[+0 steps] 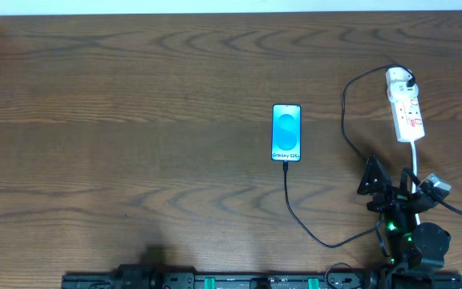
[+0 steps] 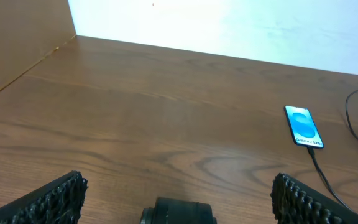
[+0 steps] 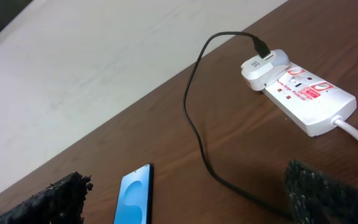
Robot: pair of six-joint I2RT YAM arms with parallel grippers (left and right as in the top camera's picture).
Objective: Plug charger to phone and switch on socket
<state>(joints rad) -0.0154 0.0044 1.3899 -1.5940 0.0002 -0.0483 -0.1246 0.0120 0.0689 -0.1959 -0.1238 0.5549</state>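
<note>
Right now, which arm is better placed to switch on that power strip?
Probably the right: the right jaws hang open close to the socket; the left jaws sit far across the table.

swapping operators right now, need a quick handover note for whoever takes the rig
Left pincer: open, empty, low over bare table, well away from the phone.
Right pincer: open, empty, facing the socket but not touching it.
Charger: runs from the white plug at the socket's far end, loops across the table and reaches the phone's bottom edge. The tip looks seated.
Done: charger into phone, as far as the views show.
Left: switch on the socket. The switch's state cannot be read from these views, so check it first.
</note>
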